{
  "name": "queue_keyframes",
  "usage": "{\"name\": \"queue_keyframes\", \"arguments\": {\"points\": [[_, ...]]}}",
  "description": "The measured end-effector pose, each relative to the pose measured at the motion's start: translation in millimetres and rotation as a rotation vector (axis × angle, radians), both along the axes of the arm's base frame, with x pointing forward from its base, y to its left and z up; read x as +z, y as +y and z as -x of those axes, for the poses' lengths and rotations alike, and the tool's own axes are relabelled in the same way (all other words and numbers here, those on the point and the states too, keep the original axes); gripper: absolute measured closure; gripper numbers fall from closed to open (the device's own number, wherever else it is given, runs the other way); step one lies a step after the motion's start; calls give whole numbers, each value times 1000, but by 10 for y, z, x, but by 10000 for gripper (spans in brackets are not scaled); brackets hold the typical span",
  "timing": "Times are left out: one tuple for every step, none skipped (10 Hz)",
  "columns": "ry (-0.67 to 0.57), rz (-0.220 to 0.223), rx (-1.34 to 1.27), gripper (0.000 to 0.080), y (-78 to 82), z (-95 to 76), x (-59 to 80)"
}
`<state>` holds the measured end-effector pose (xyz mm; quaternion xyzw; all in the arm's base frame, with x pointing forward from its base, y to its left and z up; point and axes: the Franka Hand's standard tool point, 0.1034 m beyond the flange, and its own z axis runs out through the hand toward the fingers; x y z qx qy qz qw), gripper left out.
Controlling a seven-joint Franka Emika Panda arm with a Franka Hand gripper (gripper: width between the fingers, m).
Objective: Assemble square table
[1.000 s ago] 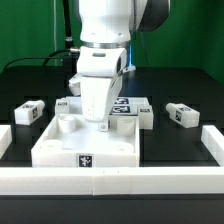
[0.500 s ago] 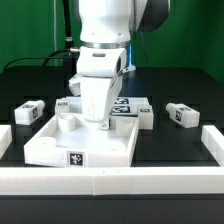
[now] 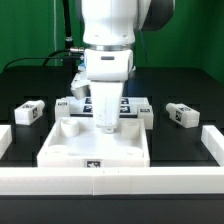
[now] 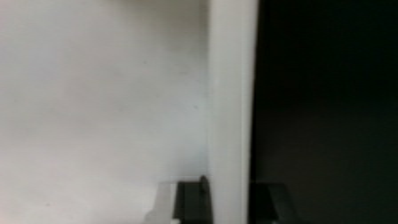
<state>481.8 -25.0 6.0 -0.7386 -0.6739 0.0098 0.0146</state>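
The square table's white tray-like top (image 3: 80,148) lies flat on the black table, square to the front rail, with a tag on its near wall and round sockets at its corners. My gripper (image 3: 107,125) comes straight down onto its far rim and is shut on that rim. In the wrist view the rim (image 4: 231,100) runs between my two dark fingers (image 4: 189,203), with the top's white inner face (image 4: 98,100) on one side. Short white tagged legs lie loose: one (image 3: 29,113) at the exterior view's left, one (image 3: 182,114) at its right, one (image 3: 64,103) behind the top.
Long white border rails run along the front (image 3: 110,180), the exterior view's left (image 3: 4,138) and right (image 3: 212,142). The marker board (image 3: 127,105) lies behind my gripper. Another white tagged block (image 3: 147,115) sits by the top's far right corner.
The top was skewed and has turned square to the front rail, shifting toward the exterior view's right. My gripper barely moved and has shut on the rim.
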Motion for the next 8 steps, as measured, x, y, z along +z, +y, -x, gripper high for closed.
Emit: {"name": "queue_keyframes", "arguments": {"points": [[3, 0, 24, 744, 94, -36, 4], [2, -1, 21, 744, 185, -53, 4], [2, 0, 22, 744, 176, -51, 2], [2, 0, 20, 744, 168, -51, 2], [4, -1, 10, 744, 201, -61, 2], [13, -4, 3, 744, 333, -119, 7], [15, -7, 15, 744, 465, -212, 16], [21, -9, 27, 744, 556, -219, 1]]}}
